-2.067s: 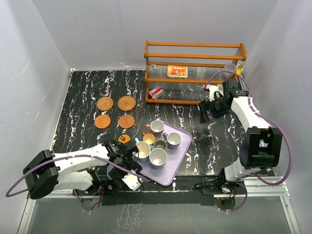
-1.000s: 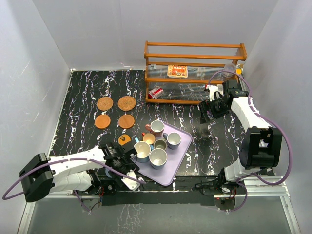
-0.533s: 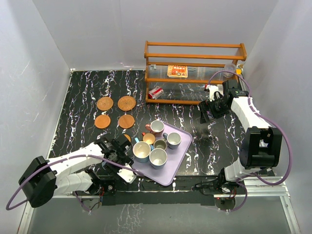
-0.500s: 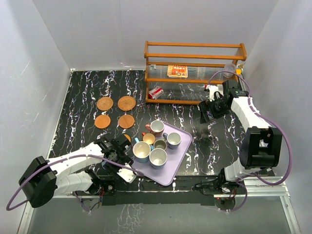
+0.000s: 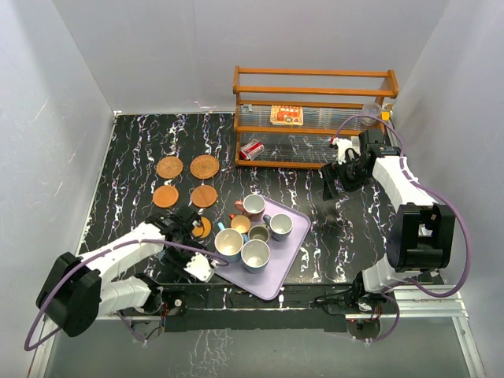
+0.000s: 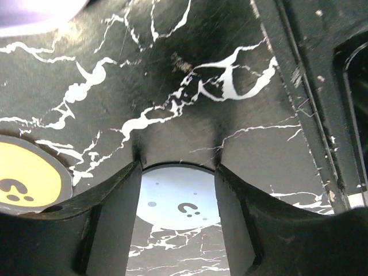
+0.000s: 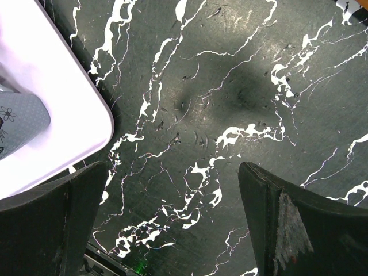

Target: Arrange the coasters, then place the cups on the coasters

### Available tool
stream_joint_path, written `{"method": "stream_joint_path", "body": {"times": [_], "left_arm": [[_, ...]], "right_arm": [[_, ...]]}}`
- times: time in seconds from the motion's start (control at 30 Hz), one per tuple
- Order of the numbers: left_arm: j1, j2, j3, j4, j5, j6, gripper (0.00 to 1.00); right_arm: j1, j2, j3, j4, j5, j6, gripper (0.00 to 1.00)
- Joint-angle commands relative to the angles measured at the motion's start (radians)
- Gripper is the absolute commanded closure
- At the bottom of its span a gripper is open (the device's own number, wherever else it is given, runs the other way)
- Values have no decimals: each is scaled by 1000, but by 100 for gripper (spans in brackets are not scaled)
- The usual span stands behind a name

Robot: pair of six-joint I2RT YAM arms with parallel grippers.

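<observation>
The pale grey-blue round disc coaster [image 6: 179,202] is framed between the left gripper's [image 6: 178,172] parted jaws; the right gripper's [image 7: 172,168] jaws are spread wide.

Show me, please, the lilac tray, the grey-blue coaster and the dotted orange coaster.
lilac tray [image 5: 284,269], top external view, bare near-right part of its floor.
grey-blue coaster [image 6: 177,204], left wrist view, middle of its visible face.
dotted orange coaster [image 6: 26,179], left wrist view, its visible face.
</observation>
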Motion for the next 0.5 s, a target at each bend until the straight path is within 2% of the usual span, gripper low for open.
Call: {"method": "stream_joint_path", "body": {"times": [0.0,0.27,0.47], "left_arm": [[73,48,-8,32,7,68,48],[215,137,67,96,73,90,49],[258,143,187,31,149,-14,47]], "right_arm": [[-2,-5,38,12,-28,-19,2],[-1,-24,46,1,-45,-24,2],[1,-37,53,-14,-50,-34,2]]}}
